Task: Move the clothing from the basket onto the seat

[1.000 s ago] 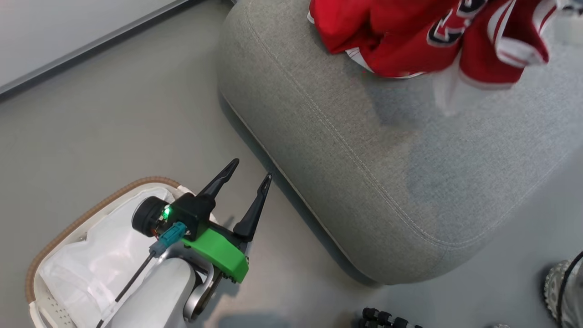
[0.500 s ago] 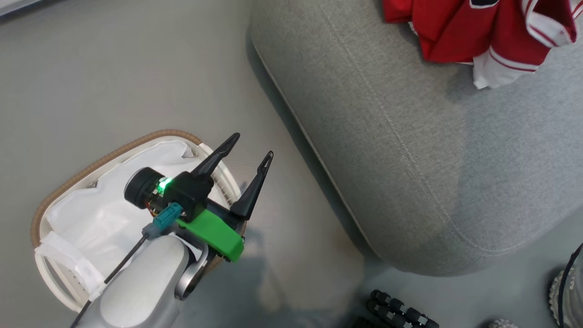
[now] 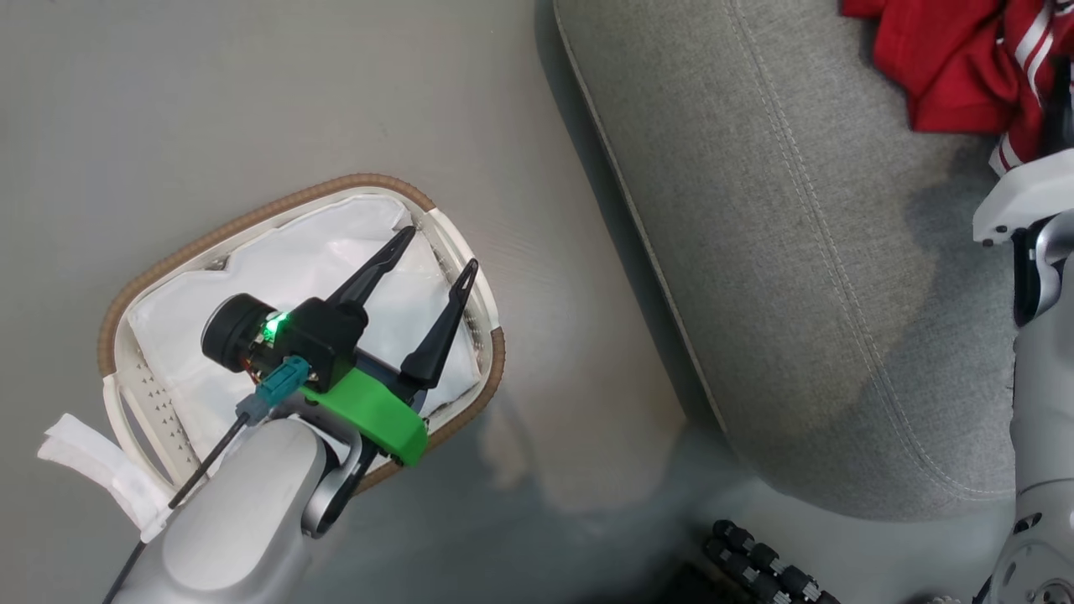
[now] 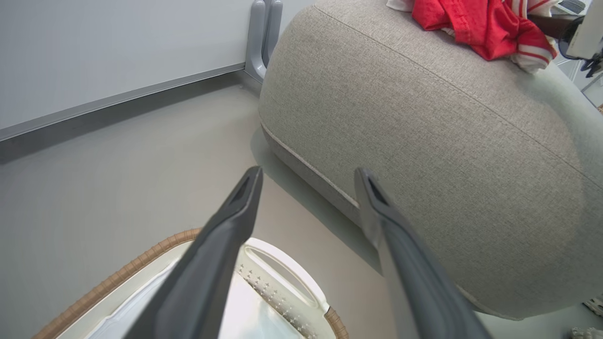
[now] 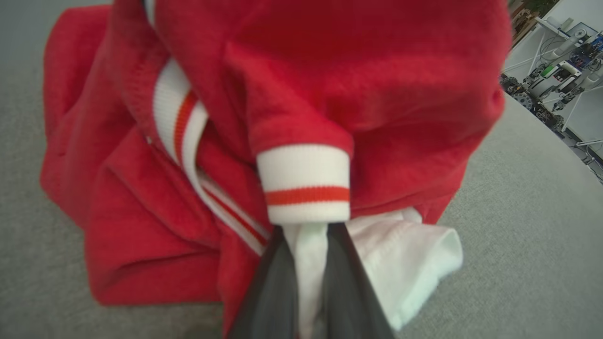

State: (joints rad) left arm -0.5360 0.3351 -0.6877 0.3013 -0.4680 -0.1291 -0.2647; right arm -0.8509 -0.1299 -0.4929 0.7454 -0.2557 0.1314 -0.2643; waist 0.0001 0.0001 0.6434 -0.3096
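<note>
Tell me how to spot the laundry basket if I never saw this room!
Find the grey sofa cushion. On the floor beside it, below the open left gripper, sits the laundry basket. It has holey off-white walls, a brown woven rim and a white liner.

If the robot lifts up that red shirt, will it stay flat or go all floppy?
Probably floppy: the clothing lies crumpled in soft folds on the seat. It would likely dangle from the right gripper, which pinches only a white edge. Its fuzzy cloth seems unlikely to slip.
</note>
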